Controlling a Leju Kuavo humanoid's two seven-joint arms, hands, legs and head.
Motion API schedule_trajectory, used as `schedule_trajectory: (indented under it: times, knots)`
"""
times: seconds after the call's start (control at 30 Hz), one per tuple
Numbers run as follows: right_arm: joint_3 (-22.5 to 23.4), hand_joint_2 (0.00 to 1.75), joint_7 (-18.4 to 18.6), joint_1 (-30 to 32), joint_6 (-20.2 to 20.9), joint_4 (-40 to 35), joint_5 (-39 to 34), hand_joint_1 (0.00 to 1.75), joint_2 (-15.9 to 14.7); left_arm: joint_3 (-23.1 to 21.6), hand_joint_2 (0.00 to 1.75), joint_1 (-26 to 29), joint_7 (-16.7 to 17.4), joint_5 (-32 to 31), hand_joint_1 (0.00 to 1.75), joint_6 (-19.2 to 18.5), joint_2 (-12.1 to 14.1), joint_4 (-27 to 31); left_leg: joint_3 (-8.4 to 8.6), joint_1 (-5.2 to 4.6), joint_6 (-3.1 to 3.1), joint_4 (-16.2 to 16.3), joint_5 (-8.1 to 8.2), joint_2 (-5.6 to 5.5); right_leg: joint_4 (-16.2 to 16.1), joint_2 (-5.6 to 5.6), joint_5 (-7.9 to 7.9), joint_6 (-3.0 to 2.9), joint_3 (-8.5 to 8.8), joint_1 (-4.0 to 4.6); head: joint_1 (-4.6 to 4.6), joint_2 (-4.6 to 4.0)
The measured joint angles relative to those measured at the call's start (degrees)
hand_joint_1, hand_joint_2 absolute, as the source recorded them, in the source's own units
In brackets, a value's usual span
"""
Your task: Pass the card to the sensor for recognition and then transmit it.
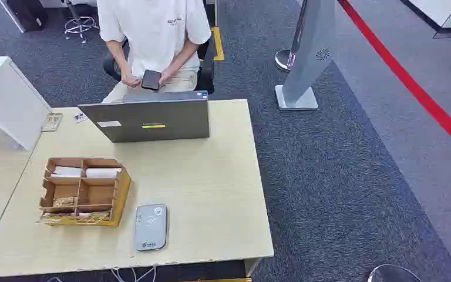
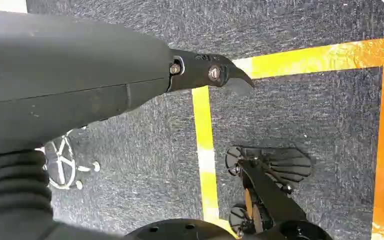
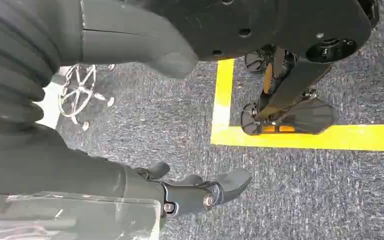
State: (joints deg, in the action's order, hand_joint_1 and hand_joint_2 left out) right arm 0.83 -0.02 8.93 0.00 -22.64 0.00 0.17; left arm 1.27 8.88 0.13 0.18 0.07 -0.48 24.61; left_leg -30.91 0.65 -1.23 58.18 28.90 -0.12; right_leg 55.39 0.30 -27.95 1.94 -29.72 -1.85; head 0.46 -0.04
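A pale wooden tabletop (image 1: 211, 194) carries a grey card reader (image 1: 151, 227) near its front edge, lying flat with small round marks and a line of print on its top that is too small to read. Just to the left of the reader stands a brown cardboard organizer (image 1: 82, 191) split into compartments; white cards (image 1: 85, 172) lie in its two back compartments, and smaller items sit in the front ones, too small to make out. Behind it a grey laptop (image 1: 150, 119) stands open with its lid toward the camera; the lid bears a white sticker, a yellow sticker and a small blue sticker at one corner, none legible.

A person in a white shirt (image 1: 152, 26) with small dark chest lettering, unreadable, sits behind the laptop holding a dark phone (image 1: 151, 79) in both hands. A grey kiosk stand (image 1: 308, 53) with a round vent pattern rises from the carpet to the right of the tabletop, near a red barrier belt (image 1: 411, 82).

The left hand (image 2: 130, 80) hangs over grey carpet with yellow floor tape (image 2: 205, 150); its fingers are extended and it holds nothing. The right hand (image 3: 180, 192) also hangs over carpet, fingers loosely spread and empty.
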Motion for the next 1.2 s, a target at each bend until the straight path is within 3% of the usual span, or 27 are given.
schedule_trajectory:
  times: [0.1, 0.13, 0.17, 0.2, 0.37, 0.4, 0.43, 0.5, 0.53, 1.0, 1.03, 1.2]
  knots:
    - [-0.55, 1.75, 0.15, 0.76, 0.02, -1.03, 0.53, 0.0, 0.07, 0.15, 1.75, -0.03, -0.07, 0.09, 0.0, 0.0, -0.02, 0.0, 0.03, 0.0, 0.0, 0.0, 0.0, 0.0, 0.0, 0.0, 0.0, 0.0, -0.12, 0.0, 0.0, 0.0]
    - [-1.31, 0.0, 0.53, 1.51, 0.11, -2.19, 1.27, 0.0, 0.11, 0.48, 1.75, -0.03, -0.29, 0.2, 0.0, -0.04, -0.02, -0.02, 0.03, 0.0, 0.0, 0.0, 0.0, 0.0, 0.0, 0.0, -0.01, 0.0, -0.12, 0.0, 0.0, 0.0]
    - [-1.96, 0.0, 0.87, 2.05, 0.11, -3.1, 2.03, 0.0, 0.2, 0.85, 1.75, -0.04, -0.55, 0.3, 0.0, -0.09, -0.07, -0.02, 0.02, 0.0, 0.0, 0.0, 0.01, 0.0, 0.0, 0.0, -0.01, -0.01, -0.12, 0.0, 0.0, 0.0]
    - [-2.69, 1.75, 1.31, 2.75, 0.13, -4.11, 2.98, 0.0, 0.33, 1.42, 1.75, -0.09, -0.83, 0.37, 0.0, -0.15, -0.09, -0.04, 0.02, 0.0, 0.01, 0.0, 0.01, 0.01, 0.0, 0.01, -0.01, -0.01, -0.1, 0.0, 0.0, 0.0]
    - [-6.41, 1.75, 3.35, 6.48, 1.07, -9.91, 7.63, 0.0, 1.16, 4.37, 1.75, -0.26, -2.36, 1.11, 0.0, -0.72, -0.37, -0.26, 0.02, 0.01, 0.01, 0.0, 0.01, 0.01, 0.0, 0.01, -0.04, -0.04, -0.17, 0.01, 0.0, 0.0]
    - [-7.29, 0.0, 3.82, 7.18, 1.14, -11.23, 8.63, 0.0, 1.42, 5.1, 1.75, -0.34, -2.62, 1.4, 0.0, -0.81, -0.44, -0.28, 0.01, 0.01, 0.01, -0.01, 0.01, 0.01, 0.0, 0.01, -0.05, -0.05, -0.17, 0.01, 0.0, 0.0]
    - [-8.2, 0.0, 4.26, 8.03, 1.16, -12.59, 9.62, 0.0, 1.66, 5.9, 0.0, -0.45, -3.02, 1.53, 0.0, -0.92, -0.55, -0.35, 0.01, 0.01, 0.06, -0.01, 0.04, 0.01, 0.0, 0.01, -0.05, -0.05, -0.17, 0.01, 0.0, 0.0]
    - [-9.66, 0.0, 5.09, 9.55, 1.18, -15.0, 11.39, 0.0, 2.03, 7.39, 0.0, -0.8, -3.59, 1.81, 0.0, -1.05, -0.72, -0.55, 0.01, 0.01, 0.07, -0.01, 0.05, 0.02, 0.0, 0.01, -0.06, -0.06, -0.17, 0.01, -0.04, 0.0]
    - [-10.49, 0.0, 5.55, 10.41, 1.31, -16.49, 12.43, 0.0, 2.03, 8.3, 1.75, -0.99, -3.98, 2.07, 0.0, -1.09, -0.98, -0.68, 0.02, 0.03, 0.07, -0.01, 0.05, 0.02, 0.0, 0.01, -0.06, -0.06, -0.16, 0.02, -0.04, 0.0]
    - [-16.33, 0.0, 11.85, 22.72, 1.46, -34.35, 21.62, 0.0, 2.4, 21.5, 1.75, -3.25, -9.94, 5.74, 0.0, 1.2, -4.28, -1.55, 0.02, 0.03, 0.13, -0.01, 0.09, 0.03, 0.0, 0.0, -0.12, -0.15, -0.19, 0.06, -0.17, 0.0]
    - [-16.63, 1.75, 11.98, 24.1, 1.46, -35.84, 21.62, 0.0, 2.47, 22.66, 1.75, -3.45, -10.49, 6.01, 0.0, 1.7, -4.52, -1.55, 0.02, 0.03, 0.15, -0.01, 0.1, 0.03, 0.0, 0.01, -0.15, -0.2, -0.17, 0.09, -0.17, 0.0]
    - [-16.5, 1.75, 12.31, 26.83, 1.4, -41.63, 21.51, 0.0, 3.34, 29.37, 1.75, -4.94, -13.74, 7.38, 0.0, 4.76, -6.25, -1.53, 0.06, 0.06, 0.22, -0.01, 0.14, 0.16, 0.01, 0.06, -0.15, -0.25, -0.19, 0.18, -0.2, 0.0]
